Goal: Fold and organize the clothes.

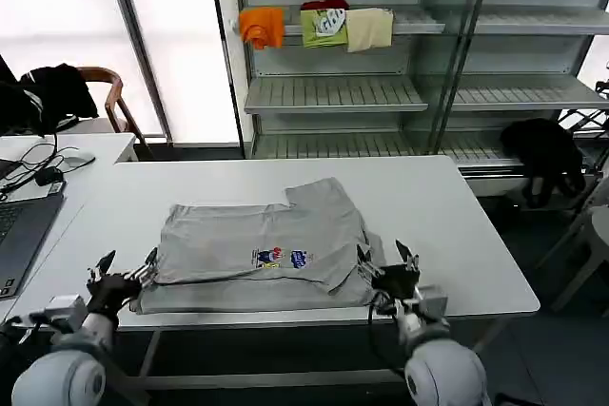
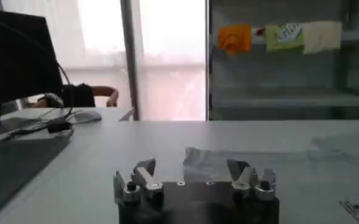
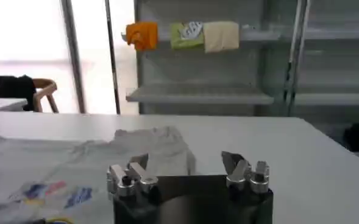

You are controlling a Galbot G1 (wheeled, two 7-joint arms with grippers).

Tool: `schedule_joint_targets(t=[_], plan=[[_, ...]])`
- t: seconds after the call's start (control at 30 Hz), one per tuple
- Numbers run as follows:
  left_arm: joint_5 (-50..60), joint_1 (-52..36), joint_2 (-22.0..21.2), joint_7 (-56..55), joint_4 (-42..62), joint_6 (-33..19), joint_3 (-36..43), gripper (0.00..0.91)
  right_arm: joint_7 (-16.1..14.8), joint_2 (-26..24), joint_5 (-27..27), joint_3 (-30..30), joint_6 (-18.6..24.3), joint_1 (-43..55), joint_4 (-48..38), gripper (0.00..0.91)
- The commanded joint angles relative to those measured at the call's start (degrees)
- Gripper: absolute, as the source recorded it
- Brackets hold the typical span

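The grey T-shirt (image 1: 266,249) lay flat near the table's (image 1: 447,206) front edge, both grippers, left (image 1: 126,267) and right (image 1: 387,263), spread wide at its corners; soft and limp, it looked best pinched at the hem.

Bright room with white tabletop (image 1: 447,206) and metal shelving (image 1: 381,92).
Sunlit windows (image 1: 57,16) glow at left; a wooden chair (image 1: 112,92) stands beside a laptop (image 1: 24,230).
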Motion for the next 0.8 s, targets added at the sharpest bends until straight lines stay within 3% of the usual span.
schedule_joint_targets(t=[0.03,0.13,0.27,0.37,0.53,0.8], plan=[[1.6,-22.8,3.2,5.9,24.4,0.1,7.4,0.907,-3.4,6.6,0.5,-2.7,0.0,28.4,-32.7,0.907],[4.2,-27.5,2.9,8.7,30.9,-0.3,8.6,0.907,-6.5,10.4,-3.8,-0.3,0.9,32.8,-41.0,0.907],[9.0,-30.9,2.0,11.0,37.8,-2.4,8.9,0.907,-8.4,10.4,-9.2,1.6,6.6,36.9,-52.2,0.907],[10.9,-32.7,1.7,12.2,41.4,-3.7,8.5,0.907,-8.1,10.4,-9.0,0.3,10.3,39.5,-57.8,0.907],[13.0,-34.5,1.4,12.9,46.5,-4.7,8.3,0.907,-7.7,10.4,-8.4,0.2,12.7,41.4,-64.7,0.907],[13.8,-34.7,0.8,13.6,48.1,-4.3,7.9,0.907,-7.2,10.4,-7.7,0.6,11.8,41.5,-68.6,0.907]])
